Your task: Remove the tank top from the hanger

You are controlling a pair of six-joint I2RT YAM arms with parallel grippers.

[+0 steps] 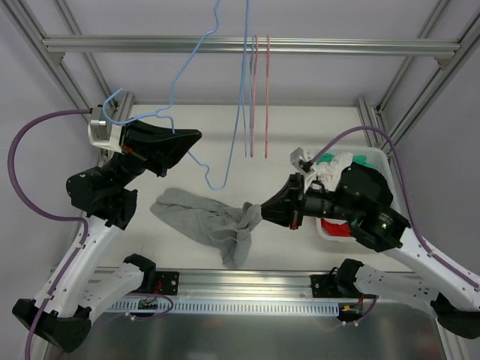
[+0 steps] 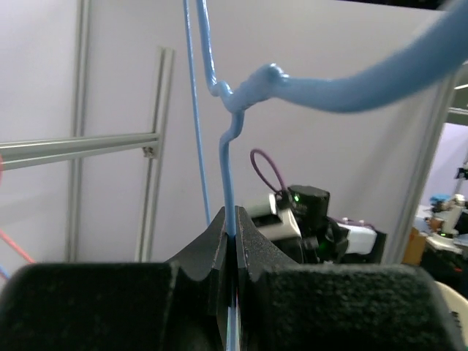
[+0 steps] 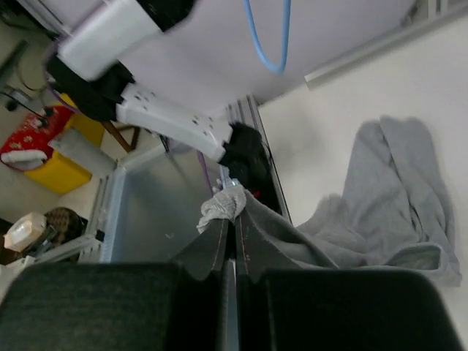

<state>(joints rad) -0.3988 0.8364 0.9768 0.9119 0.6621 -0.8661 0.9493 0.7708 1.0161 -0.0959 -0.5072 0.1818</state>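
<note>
White tabletop (image 1: pixel 300 135) carries the crumpled grey cotton tank top (image 1: pixel 202 217), its edge pinched in my closed right end effector (image 1: pixel 262 212) and off the thin blue wire hanger (image 2: pixel 225 175) clamped in my left end effector (image 1: pixel 198 136), so I judge only letting go remains.

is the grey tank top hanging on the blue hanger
No, the tank top lies crumpled on the table, off the hanger, with one end pinched in the right gripper.

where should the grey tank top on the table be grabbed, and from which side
Grip the bunched right end of the tank top, coming in low from the right. There the cloth gathers into a thick fold lifted off the table; the rest lies spread flat. The right gripper is shut on that end.
</note>
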